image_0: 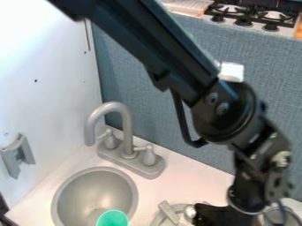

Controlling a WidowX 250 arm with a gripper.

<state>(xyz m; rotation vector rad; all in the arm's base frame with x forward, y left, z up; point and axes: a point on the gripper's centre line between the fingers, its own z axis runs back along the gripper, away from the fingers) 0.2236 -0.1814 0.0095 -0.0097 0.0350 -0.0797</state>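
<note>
As the arm (168, 55) slants over the back edge of the bench (190, 180), gripper (223, 216) hangs low | open or closed, can't tell | silvery handled piece (169, 212) just beside it | green cup (112, 219) in sink (94, 185)

And right now, no text, label, brand, number or sign can be read anywhere here!
</note>
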